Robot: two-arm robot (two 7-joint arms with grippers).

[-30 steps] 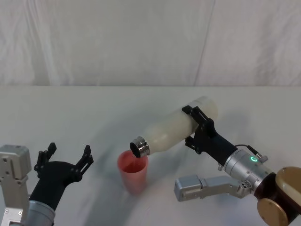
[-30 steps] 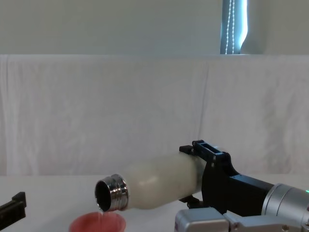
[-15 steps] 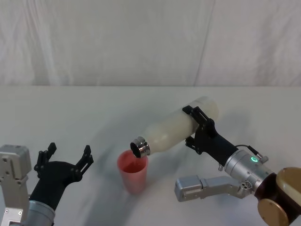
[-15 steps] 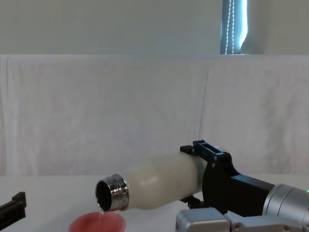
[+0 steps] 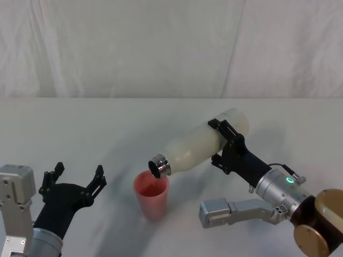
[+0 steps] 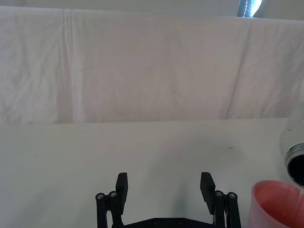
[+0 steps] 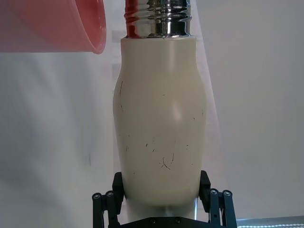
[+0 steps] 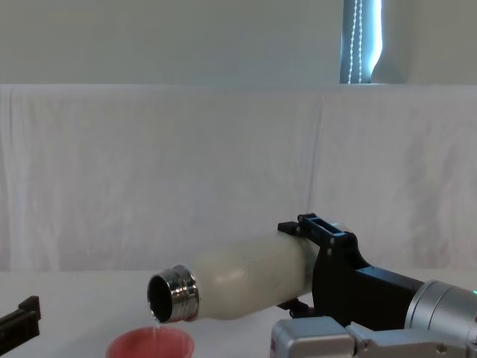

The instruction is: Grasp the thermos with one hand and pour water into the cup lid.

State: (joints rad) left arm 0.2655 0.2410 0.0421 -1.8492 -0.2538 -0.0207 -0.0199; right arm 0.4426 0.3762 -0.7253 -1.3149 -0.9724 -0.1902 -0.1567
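The cream-white thermos (image 5: 201,145) lies tilted nearly flat in the air, its chrome neck (image 5: 159,166) pointing down over the pink cup lid (image 5: 151,194). My right gripper (image 5: 227,146) is shut on the thermos's lower body, seen also in the chest view on the thermos (image 8: 246,277) and in the right wrist view on the thermos (image 7: 161,128). The cup lid (image 8: 150,345) stands upright on the table just under the neck. My left gripper (image 5: 75,179) rests open at the near left, apart from the cup lid (image 6: 277,204).
A white cloth hangs as a backdrop (image 5: 161,48) behind the table. A grey metal housing (image 5: 220,212) on the right arm sits low beside the cup lid.
The thermos has lifted very slightly at its neck end in the chest view; otherwise both arms and the cup lid hold still.
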